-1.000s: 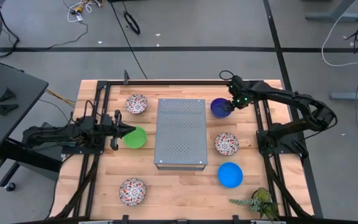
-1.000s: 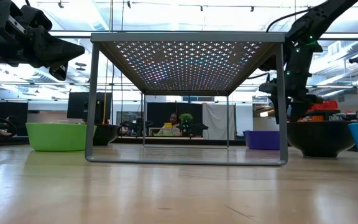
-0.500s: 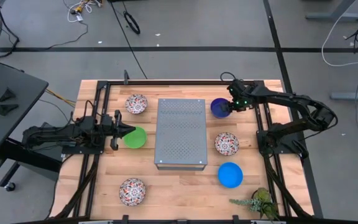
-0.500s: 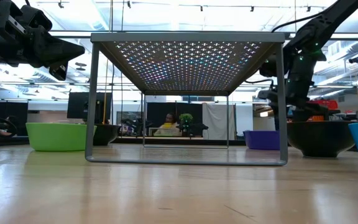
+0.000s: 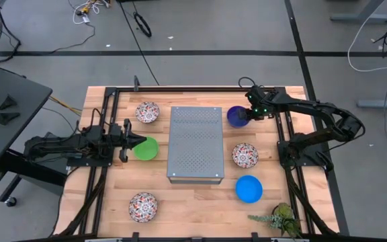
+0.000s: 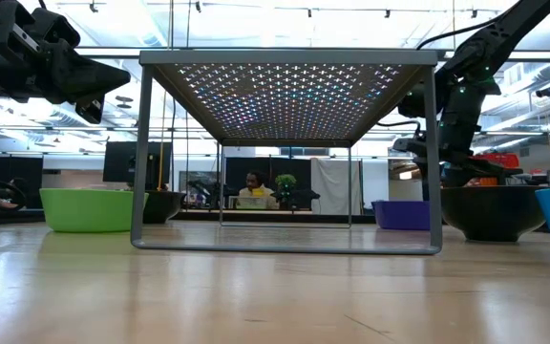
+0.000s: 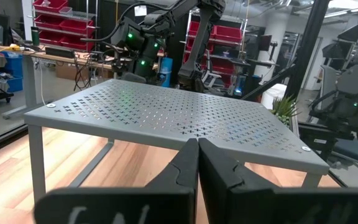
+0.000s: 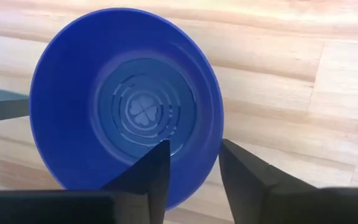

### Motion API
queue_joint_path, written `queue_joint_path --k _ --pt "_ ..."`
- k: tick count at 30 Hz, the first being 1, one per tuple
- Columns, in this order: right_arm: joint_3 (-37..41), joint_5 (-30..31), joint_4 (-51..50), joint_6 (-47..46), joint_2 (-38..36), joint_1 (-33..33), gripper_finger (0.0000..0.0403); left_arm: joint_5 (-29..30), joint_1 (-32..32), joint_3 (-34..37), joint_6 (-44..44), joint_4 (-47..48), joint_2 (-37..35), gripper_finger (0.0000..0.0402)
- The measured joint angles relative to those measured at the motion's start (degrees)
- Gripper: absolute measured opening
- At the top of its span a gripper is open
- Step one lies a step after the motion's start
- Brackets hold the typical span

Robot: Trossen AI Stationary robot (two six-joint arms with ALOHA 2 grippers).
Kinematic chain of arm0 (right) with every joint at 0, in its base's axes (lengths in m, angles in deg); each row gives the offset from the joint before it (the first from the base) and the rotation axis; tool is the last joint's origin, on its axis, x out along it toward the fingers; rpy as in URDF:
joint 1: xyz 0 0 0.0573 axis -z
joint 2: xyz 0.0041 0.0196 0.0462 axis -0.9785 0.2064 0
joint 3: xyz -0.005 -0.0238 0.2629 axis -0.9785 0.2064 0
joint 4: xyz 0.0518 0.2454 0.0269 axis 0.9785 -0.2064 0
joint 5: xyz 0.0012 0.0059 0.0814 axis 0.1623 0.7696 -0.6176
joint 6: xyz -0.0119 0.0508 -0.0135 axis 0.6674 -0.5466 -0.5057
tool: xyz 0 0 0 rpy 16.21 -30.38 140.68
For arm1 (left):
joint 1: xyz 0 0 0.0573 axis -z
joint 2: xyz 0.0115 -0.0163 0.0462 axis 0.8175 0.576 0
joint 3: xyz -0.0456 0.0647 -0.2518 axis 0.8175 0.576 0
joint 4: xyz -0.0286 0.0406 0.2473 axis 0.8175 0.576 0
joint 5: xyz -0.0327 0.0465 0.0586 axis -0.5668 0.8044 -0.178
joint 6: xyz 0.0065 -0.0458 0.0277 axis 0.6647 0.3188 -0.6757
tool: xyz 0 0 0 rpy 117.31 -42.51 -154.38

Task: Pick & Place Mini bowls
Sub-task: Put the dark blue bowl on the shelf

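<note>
1. My right gripper (image 8: 191, 163) stood straddling the navy bowl's (image 8: 126, 102) rim, one finger inside, one outside, with gaps showing; I judged the rim not yet clamped.
2. My left gripper (image 7: 197, 163) was shut and empty, with the green bowl (image 5: 146, 148) just ahead of it.
3. The metal stand stood between my two grippers, nothing on its top.
4. All six bowls lay on the table (image 5: 193, 202): three floral (image 5: 147, 112), one bright blue (image 5: 248, 189). No bowl looked placed; I judged the task barely begun.
</note>
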Motion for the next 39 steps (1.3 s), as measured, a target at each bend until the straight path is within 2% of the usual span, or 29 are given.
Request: queue_joint_path --k 11,25,39 --pt "0.00 -0.02 -0.35 -1.45 0.00 0.00 0.0065 0.01 0.01 0.00 0.00 -0.02 0.00 0.0014" --pt "0.00 -0.20 -1.37 -1.45 0.00 0.00 0.0007 0.00 0.00 0.00 0.00 -0.01 0.00 0.0014" --pt "-0.02 -2.00 -1.36 -0.97 0.00 0.00 0.0001 0.00 0.00 0.00 0.00 -0.01 0.00 0.0014"
